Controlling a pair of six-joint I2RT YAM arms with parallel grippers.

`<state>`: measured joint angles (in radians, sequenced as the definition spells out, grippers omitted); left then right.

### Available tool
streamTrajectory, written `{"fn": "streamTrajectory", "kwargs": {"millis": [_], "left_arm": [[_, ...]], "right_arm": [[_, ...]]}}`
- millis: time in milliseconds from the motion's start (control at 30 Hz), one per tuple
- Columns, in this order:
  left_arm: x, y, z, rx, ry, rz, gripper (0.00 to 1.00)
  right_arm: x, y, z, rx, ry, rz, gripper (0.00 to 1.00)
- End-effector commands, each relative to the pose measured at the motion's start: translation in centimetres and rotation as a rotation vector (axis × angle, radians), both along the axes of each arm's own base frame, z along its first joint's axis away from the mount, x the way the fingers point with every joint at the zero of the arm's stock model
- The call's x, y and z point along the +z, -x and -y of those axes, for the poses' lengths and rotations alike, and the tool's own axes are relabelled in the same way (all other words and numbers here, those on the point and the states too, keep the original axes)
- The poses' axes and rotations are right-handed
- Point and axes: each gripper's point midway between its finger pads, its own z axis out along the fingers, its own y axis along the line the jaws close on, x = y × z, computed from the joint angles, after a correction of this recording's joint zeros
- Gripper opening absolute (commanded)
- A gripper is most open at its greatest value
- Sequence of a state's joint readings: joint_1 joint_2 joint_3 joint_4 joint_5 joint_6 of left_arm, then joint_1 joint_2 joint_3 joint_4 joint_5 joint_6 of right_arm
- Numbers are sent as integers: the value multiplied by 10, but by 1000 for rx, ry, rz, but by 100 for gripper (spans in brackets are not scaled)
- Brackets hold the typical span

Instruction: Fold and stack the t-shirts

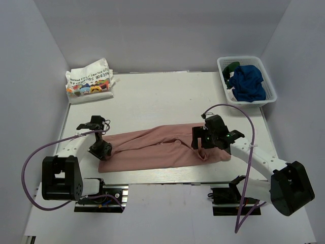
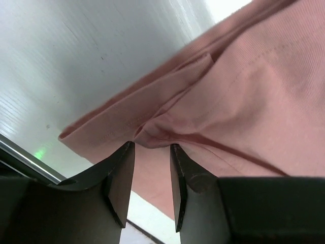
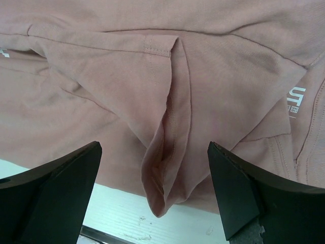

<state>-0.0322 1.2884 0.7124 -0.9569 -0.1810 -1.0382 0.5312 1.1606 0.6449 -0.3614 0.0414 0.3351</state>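
Two pincers work opposite ends of the dusty pink t-shirt (image 1: 162, 147), which lies lengthwise across the counter (image 1: 152, 96).
Left pincer (image 2: 152, 147) stands at a slim gap with a cloth ridge at its tips, probably to gather that end, though no firm pinch shows; right pincer (image 3: 155, 146), spread wide, hovers over a raised fold, likely lining up to catch it.

Top camera: high behind the arm bases (image 1: 61, 178), facing down over the whole table (image 1: 152, 96). Both wrist cameras: close, aimed down at the pink t-shirt (image 1: 162, 147); all three share it.
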Motion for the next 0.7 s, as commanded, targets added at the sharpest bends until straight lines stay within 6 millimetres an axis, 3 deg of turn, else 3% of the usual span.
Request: {"fn": "streamTrajectory", "kwargs": {"millis": [0, 100, 200, 233, 400, 667], "left_arm": [[5, -11, -8, 42, -39, 39, 44], [3, -14, -8, 42, -38, 52, 44], [4, -20, -10, 44, -49, 68, 7], [9, -26, -10, 45, -49, 86, 0], [32, -55, -26, 23, -150, 181, 0], [89, -112, -32, -1, -195, 391, 0]], "right_arm": [[10, -9, -8, 19, -28, 37, 91], [8, -9, -10, 28, -34, 28, 91], [7, -9, -11, 25, -36, 22, 91], [6, -9, -10, 25, -34, 21, 91], [0, -6, -9, 18, -32, 11, 91], [-12, 2, -12, 25, -65, -13, 91]]}}
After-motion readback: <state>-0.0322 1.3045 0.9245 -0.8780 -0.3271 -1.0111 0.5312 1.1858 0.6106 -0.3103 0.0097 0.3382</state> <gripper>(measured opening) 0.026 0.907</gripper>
